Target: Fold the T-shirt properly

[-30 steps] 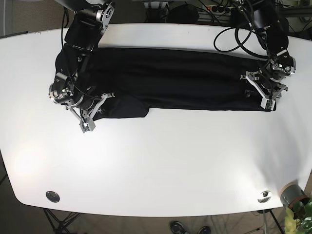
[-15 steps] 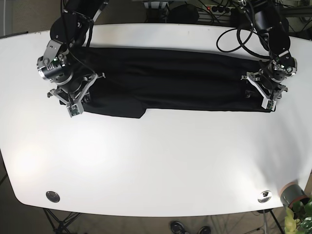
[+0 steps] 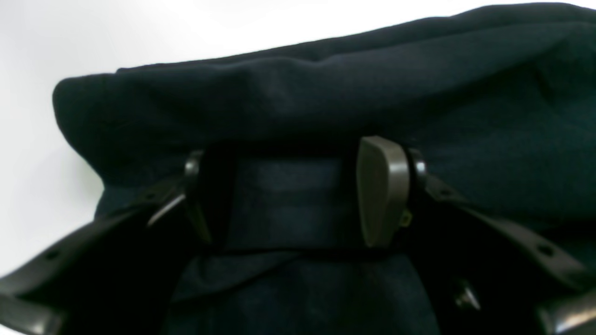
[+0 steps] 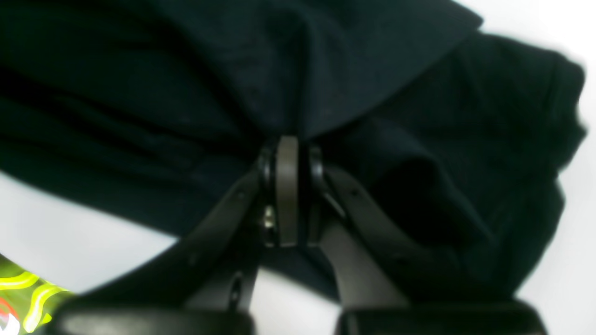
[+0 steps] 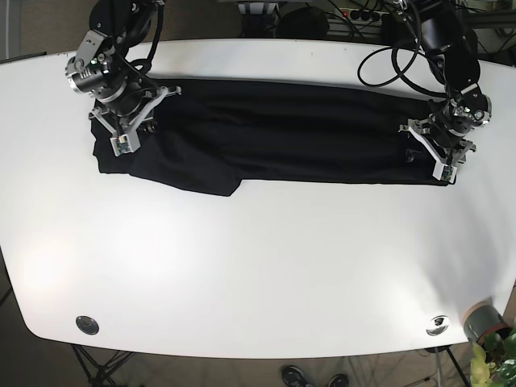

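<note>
The black T-shirt (image 5: 282,137) lies as a long band across the far half of the white table (image 5: 258,266), with a loose flap (image 5: 205,177) hanging toward the front at its left end. At that left end my right gripper (image 5: 120,143) is shut, and in the right wrist view the right gripper (image 4: 288,153) pinches a fold of the T-shirt (image 4: 186,70). On the shirt's right end rests my left gripper (image 5: 445,166). The left wrist view shows the left gripper (image 3: 291,195) with jaws wide apart and the T-shirt (image 3: 326,93) bunched across and beyond them.
Two round metal fittings (image 5: 87,324) (image 5: 438,324) sit near the table's front edge. A grey pot with a plant (image 5: 484,322) stands off the front right corner. Black cables (image 5: 387,56) loop over the far right edge.
My right gripper has moved toward the far edge of the table, dragging the shirt's left end with it. The left gripper has stayed in place.
</note>
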Controlling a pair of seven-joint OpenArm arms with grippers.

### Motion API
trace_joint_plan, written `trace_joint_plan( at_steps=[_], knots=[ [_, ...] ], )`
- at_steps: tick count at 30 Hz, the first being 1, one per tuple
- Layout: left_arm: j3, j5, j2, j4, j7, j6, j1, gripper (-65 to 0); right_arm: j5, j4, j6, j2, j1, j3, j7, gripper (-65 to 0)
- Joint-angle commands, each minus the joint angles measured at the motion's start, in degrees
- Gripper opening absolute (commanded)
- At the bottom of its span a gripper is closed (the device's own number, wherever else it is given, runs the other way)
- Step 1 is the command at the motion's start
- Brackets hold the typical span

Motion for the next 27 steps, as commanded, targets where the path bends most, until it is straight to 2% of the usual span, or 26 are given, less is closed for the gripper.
trace_joint_plan(
  at_steps=[1, 5, 12, 13, 16, 17, 18, 19, 20, 21, 23, 27],
  knots=[
    [-0.2, 2.2, -1.6, 0.2, 2.2, 0.1, 0.0, -26.7, 5.0, 1.5, -0.05, 1.7, -0.2, 3.8, 0.7, -62.8],
    [0.0, 2.2, -2.0, -1.4, 2.2, 0.1, -0.1, -26.7, 6.9, 1.3, -0.05, 3.6, -0.9, 4.1, 0.6, -62.8],
    [0.0, 2.1, -2.7, -2.9, 2.2, 0.1, -0.3, -26.7, 9.2, 0.7, -0.05, 3.8, -0.4, 4.3, 0.6, -61.0],
    [0.0, 2.1, -2.7, -2.8, 2.2, 0.1, -0.3, -26.7, 9.3, 0.7, -0.05, 3.8, -0.2, 4.3, 0.6, -59.0],
    [0.0, 2.1, -2.6, -2.9, 2.2, 0.1, -0.3, -26.7, 9.5, 0.8, -0.05, 3.8, 1.3, 4.3, 0.5, -44.5],
    [0.0, 2.1, -2.6, -2.9, 2.2, 0.1, -0.3, -26.7, 9.4, 0.6, -0.05, 3.8, 2.0, 4.3, 0.5, -34.4],
    [0.0, 2.1, -2.6, -2.9, 2.2, 0.1, -0.3, -26.7, 9.3, 0.5, -0.05, 3.8, 2.8, 4.3, 0.4, -27.7],
    [0.0, 2.1, -2.6, -2.9, 2.2, 0.1, -0.3, -26.7, 9.2, 0.4, -0.05, 3.8, 3.5, 4.3, 0.2, -23.1],
    [0.0, 2.1, -2.6, -2.9, 2.2, 0.1, -0.3, -26.7, 9.2, -0.2, -0.05, 3.8, 4.2, 4.3, 0.2, -15.9],
    [0.0, 2.1, -2.6, -2.9, 2.2, 0.1, -0.3, -26.7, 9.2, -1.0, -0.05, 3.8, 4.9, 4.3, 0.2, -12.4],
    [0.0, 2.1, -2.6, -2.9, 2.2, 0.1, -0.3, -26.7, 9.2, -3.0, -0.05, 3.9, 6.6, 4.3, 0.2, -11.6],
    [0.0, 2.1, -2.5, -2.9, 2.2, 0.1, -0.3, -26.7, 9.2, -9.5, -0.05, 5.3, 10.9, 4.2, 0.2, -17.6]
  ],
)
